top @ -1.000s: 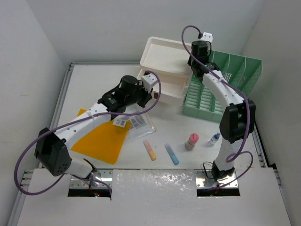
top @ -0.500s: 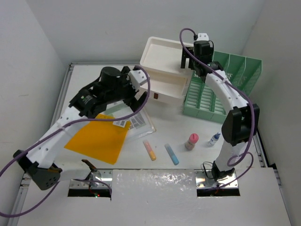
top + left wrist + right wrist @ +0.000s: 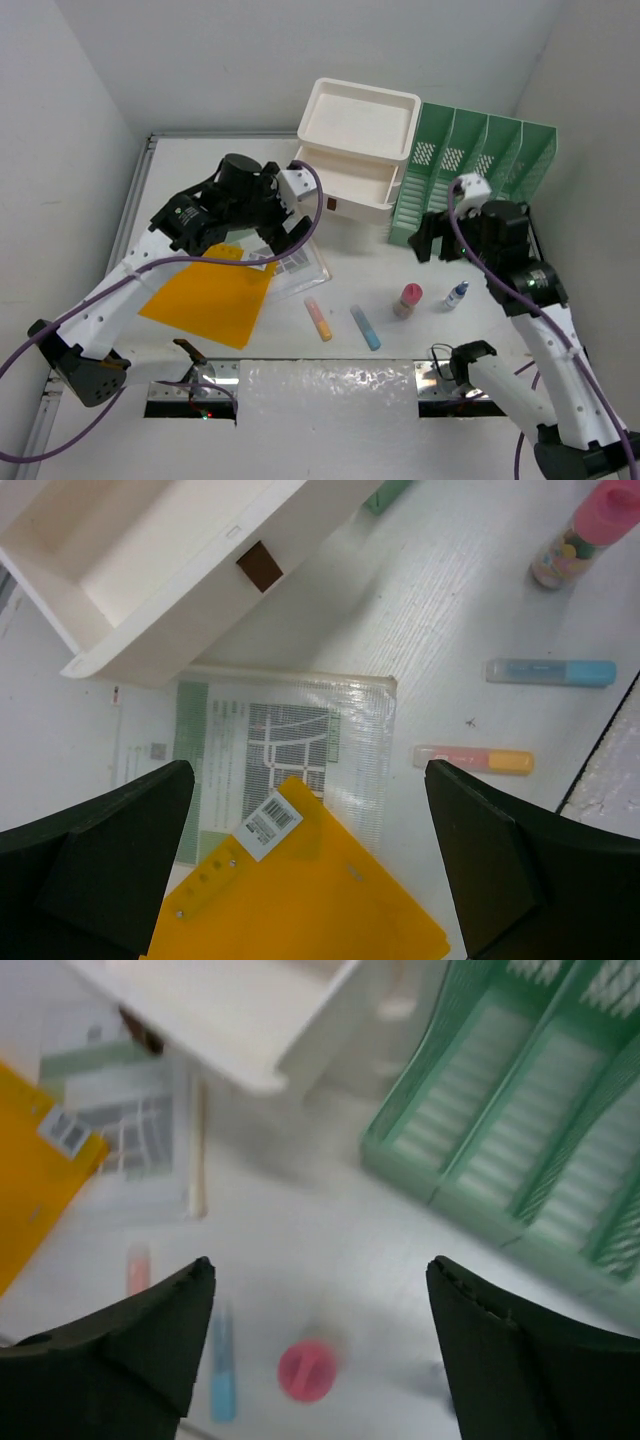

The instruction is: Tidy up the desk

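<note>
Jaws of the left gripper (image 3: pixel 308 780) stand spread wide with nothing between them, hanging over the spot where a yellow folder (image 3: pixel 300 900) overlaps a clear sleeve (image 3: pixel 290 740) holding a printed sheet. Just beyond the sleeve is a white drawer box (image 3: pixel 358 130) set against the far edge of the table (image 3: pixel 180 180), its lower drawer (image 3: pixel 350 185) pulled out. The folder runs from the sleeve toward the near left corner. The right gripper (image 3: pixel 318 1280) is also spread and empty, hanging over the right half of the table in a blurred view, above a pink-capped bottle (image 3: pixel 407 300). A small blue-capped bottle (image 3: pixel 456 294) stands just to the right of that bottle. A blue marker (image 3: pixel 365 327) and a pink-and-orange marker (image 3: pixel 318 319) lie side by side, apart, toward the middle of the near edge. A green file rack (image 3: pixel 480 165) fills the far right corner, touching the drawer box. The white table carries all of these, with metal rails along its edges.
</note>
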Controlling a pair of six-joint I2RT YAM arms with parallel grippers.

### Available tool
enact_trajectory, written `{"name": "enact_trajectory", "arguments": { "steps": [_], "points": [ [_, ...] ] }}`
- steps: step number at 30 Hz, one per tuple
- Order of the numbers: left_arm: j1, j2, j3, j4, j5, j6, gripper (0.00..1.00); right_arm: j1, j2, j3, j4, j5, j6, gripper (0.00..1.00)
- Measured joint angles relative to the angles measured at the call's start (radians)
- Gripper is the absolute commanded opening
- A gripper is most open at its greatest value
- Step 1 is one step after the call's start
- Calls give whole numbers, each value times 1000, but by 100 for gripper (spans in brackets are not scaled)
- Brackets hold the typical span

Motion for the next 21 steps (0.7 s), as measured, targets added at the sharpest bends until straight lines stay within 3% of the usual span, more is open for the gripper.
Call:
{"name": "enact_trajectory", "arguments": {
  "steps": [2,7,17,21],
  "points": [
    [0,0,-9,7,17,-1,100,4,-33,-101,-41,-69,10,96],
    [0,4,-48,19,43,-8,100,6,-62,-216,-128,-140,16,97],
    [0,40,-54,35,23,-18,100,35,-73,-364,-130,-180,25,95],
    [0,54,-54,36,10,-14,100,69,-51,-399,-103,-147,32,87]
  ]
}}
